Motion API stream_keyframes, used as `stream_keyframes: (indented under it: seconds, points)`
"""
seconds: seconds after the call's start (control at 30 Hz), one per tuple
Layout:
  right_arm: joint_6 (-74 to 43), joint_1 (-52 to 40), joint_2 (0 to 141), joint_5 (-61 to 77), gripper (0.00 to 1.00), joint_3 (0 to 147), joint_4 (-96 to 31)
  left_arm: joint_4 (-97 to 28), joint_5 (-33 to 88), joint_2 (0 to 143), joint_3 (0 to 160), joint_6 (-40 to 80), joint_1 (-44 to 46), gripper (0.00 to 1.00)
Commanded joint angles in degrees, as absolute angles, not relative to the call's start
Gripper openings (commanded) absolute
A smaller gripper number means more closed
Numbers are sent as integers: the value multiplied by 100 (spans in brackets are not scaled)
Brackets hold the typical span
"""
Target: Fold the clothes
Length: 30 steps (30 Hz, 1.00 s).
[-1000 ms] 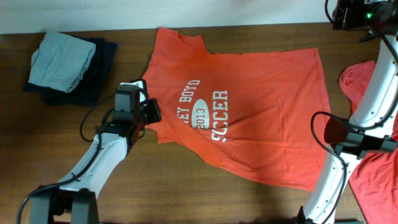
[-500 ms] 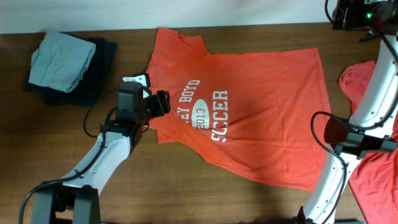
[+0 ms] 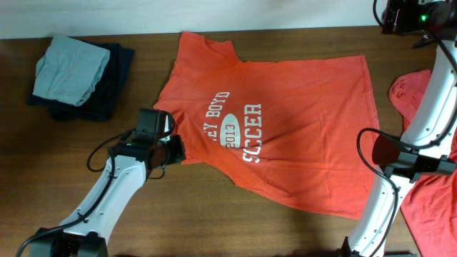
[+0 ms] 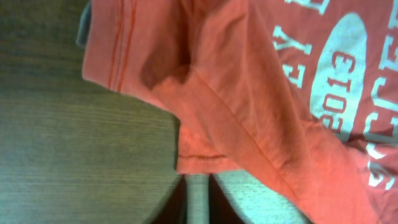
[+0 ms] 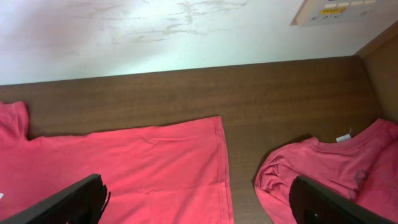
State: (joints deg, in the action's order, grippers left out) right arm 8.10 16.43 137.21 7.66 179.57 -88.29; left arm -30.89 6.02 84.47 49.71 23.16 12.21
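Printed shirt (image 3: 300, 135) lies spread flat mid-counter (image 3: 214, 228); another shirt (image 3: 432, 200) is bunched at the right. Left fingers (image 3: 173, 150) are together at its near-left sleeve edge; right fingers (image 5: 68, 202) are wide apart.

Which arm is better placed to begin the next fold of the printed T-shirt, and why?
Left, most likely. The left gripper is shut right at the printed T-shirt's sleeve edge. The right gripper hangs open above the table's far right corner, touching no cloth.
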Motion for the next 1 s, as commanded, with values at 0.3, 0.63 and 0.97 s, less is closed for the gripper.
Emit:
stream_keyframes:
  seconds: [0.3,0.63,0.97]
  points:
    - [810,1616,13740,840,99,17957,-8829,-3050,-283,8543,4965,2228,1772,0]
    - [810,1616,13740,840,99,17957,-8829,-2941,-283,9067,4965,2228,1789,0]
    - [810,1616,13740,840,99,17957,-8829,-2897,-283,9179,4965,2228,1789,0]
